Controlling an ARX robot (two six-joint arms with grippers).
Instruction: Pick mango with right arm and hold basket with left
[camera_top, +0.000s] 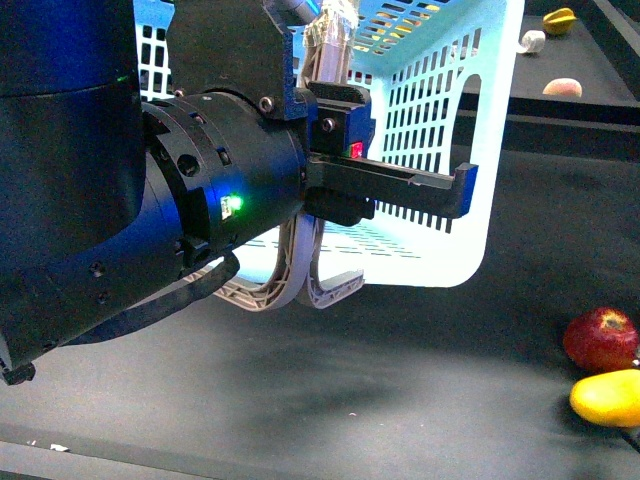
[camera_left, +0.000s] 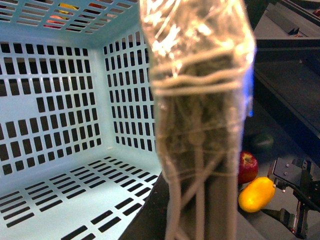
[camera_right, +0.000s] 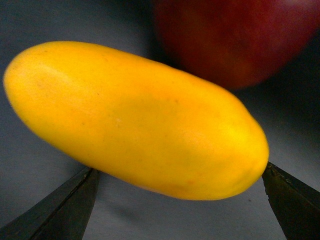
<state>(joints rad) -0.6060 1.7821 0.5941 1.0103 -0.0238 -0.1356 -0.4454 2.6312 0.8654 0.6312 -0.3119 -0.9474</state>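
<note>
The light-turquoise basket (camera_top: 450, 150) hangs tilted above the dark table, its grey-brown handles (camera_top: 300, 285) curving below my left arm. My left gripper (camera_top: 440, 190) is shut on the basket; in the left wrist view the handles (camera_left: 200, 125), wrapped in clear film, fill the middle beside the basket's slotted inside (camera_left: 50, 125). The yellow mango (camera_top: 607, 397) lies at the right edge, next to a red apple (camera_top: 600, 338). In the right wrist view the mango (camera_right: 135, 120) lies between the open fingertips (camera_right: 60, 210) of my right gripper (camera_right: 177, 210), the apple (camera_right: 235, 40) just behind. The left wrist view shows the mango (camera_left: 256, 194) next to the right gripper (camera_left: 295, 200).
At the far back right lie a yellow object (camera_top: 559, 19), a white one (camera_top: 533, 41) and a peach-coloured one (camera_top: 562, 87). The bulky left arm (camera_top: 100, 200) blocks the left half of the front view. Black equipment (camera_left: 290, 75) stands beyond the basket.
</note>
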